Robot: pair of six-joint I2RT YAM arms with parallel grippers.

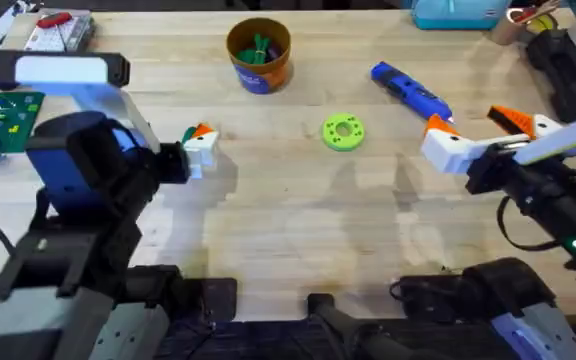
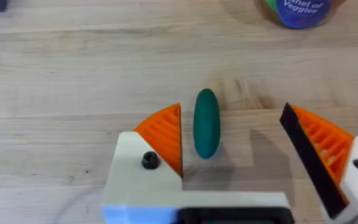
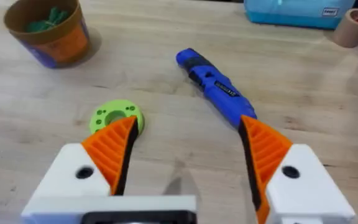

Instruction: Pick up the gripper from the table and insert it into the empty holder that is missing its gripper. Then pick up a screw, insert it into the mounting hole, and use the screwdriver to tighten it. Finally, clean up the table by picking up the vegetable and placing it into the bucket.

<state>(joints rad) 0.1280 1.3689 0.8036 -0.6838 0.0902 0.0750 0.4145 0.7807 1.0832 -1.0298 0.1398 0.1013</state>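
The left gripper (image 2: 232, 146) is seen with its jaws spread wide, low over the table (image 2: 73, 93). The vegetable (image 2: 206, 123) lies flat on the wood between the orange pads (image 2: 163, 134), just beside one pad and well clear of the other; contact cannot be confirmed. The bucket (image 1: 258, 55) stands farther up the table, with green pieces inside.

The right gripper (image 3: 188, 146) is likewise held apart, gripping nothing. The screwdriver (image 3: 216, 87) lies on the table ahead of it, slanted, untouched. A lime-green disc (image 3: 117, 116) rests on the table well away from the right gripper, between the bucket and the screwdriver in the overhead view.
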